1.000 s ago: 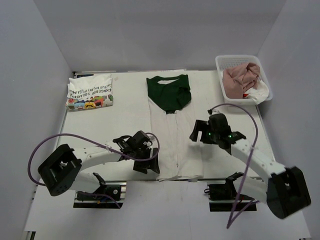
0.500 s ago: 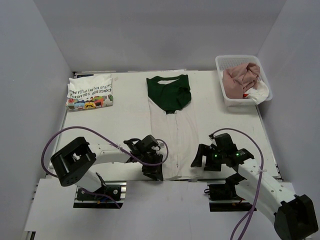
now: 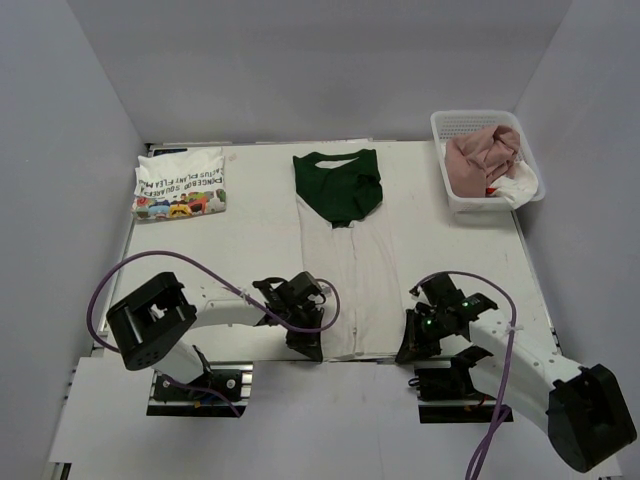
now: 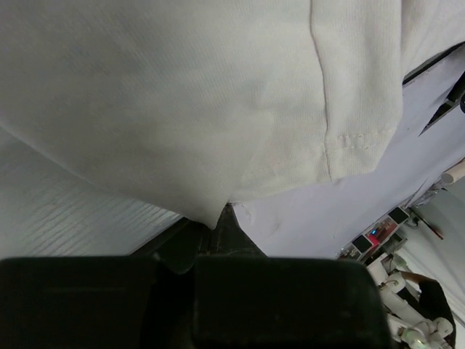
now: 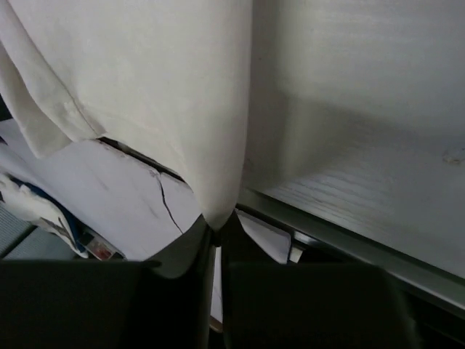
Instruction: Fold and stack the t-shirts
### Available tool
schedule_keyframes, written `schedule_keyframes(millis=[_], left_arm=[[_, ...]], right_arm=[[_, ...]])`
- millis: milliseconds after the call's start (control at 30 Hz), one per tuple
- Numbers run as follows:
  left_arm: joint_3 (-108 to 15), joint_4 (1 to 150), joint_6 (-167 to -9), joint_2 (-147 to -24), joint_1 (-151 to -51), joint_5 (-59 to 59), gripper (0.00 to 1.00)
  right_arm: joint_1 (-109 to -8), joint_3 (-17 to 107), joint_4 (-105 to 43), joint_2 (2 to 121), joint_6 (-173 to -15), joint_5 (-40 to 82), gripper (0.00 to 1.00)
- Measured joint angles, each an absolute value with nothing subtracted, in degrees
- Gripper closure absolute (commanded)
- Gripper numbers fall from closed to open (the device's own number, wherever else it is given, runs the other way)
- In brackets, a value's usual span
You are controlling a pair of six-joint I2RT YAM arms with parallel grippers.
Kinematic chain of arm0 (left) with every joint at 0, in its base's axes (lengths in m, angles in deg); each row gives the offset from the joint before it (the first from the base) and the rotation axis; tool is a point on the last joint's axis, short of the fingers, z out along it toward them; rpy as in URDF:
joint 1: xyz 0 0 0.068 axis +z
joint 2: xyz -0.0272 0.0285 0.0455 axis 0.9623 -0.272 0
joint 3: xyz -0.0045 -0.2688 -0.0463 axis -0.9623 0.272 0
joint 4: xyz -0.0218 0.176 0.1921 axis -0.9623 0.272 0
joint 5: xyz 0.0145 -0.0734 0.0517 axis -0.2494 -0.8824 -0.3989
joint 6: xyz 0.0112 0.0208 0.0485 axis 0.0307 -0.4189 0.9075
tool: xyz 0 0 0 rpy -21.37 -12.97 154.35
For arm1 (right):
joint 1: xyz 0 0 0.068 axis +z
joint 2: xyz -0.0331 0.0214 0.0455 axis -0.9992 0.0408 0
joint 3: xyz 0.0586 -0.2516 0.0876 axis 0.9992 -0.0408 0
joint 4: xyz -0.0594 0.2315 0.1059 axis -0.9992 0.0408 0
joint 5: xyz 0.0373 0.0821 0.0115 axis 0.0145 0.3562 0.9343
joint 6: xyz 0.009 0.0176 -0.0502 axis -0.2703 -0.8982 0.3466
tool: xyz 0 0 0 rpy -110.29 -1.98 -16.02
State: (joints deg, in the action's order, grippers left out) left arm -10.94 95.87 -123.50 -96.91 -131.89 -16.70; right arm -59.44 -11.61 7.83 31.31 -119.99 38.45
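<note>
A white t-shirt with dark green sleeves and collar lies folded into a long strip down the middle of the table, collar end far, hem at the near edge. My left gripper is shut on the hem's left corner. My right gripper is shut on the hem's right corner. A folded white t-shirt with black lettering and cartoon figures rests at the far left. A dusty pink t-shirt and a white one with red print sit bunched in the basket.
The white lattice basket stands at the far right corner. The table's near edge runs just below both grippers, with the arm bases and purple cables beyond it.
Both grippers came down to the shirt's hem at the near edge and closed on its corners. The right arm swung from mid-table toward me.
</note>
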Motion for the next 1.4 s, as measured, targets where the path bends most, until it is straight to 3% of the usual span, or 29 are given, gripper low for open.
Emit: schedule_keyframes(millis=[200,400,833,1200,1400], left_arm=[[-13.95,99.89,-121.36,-96.91,-131.76,-15.12,1.00],[-25.80,108.53,-118.71,-96.91,-128.81,-8.46,1.00],[-43.94,112.94,-117.03,-107.56,-115.28,-0.13,1.00],[-64.75,114.25,-113.58,-121.65,-107.36,0.31,1.00],[-69.71,114.71,-112.59,-126.37,-104.06,-0.30,1.00]], right_arm=[[-59.06,-5.75,8.20,35.02,-118.99,36.57,1.00],[-59.11,6.16,0.95,39.26,-117.85,29.88,1.00],[-59.15,10.24,-17.30,45.30,-118.96,13.34,1.00],[-60.16,24.36,-26.48,62.59,-116.38,6.41,1.00],[-61.51,33.11,-27.29,73.36,-114.96,5.88,1.00]])
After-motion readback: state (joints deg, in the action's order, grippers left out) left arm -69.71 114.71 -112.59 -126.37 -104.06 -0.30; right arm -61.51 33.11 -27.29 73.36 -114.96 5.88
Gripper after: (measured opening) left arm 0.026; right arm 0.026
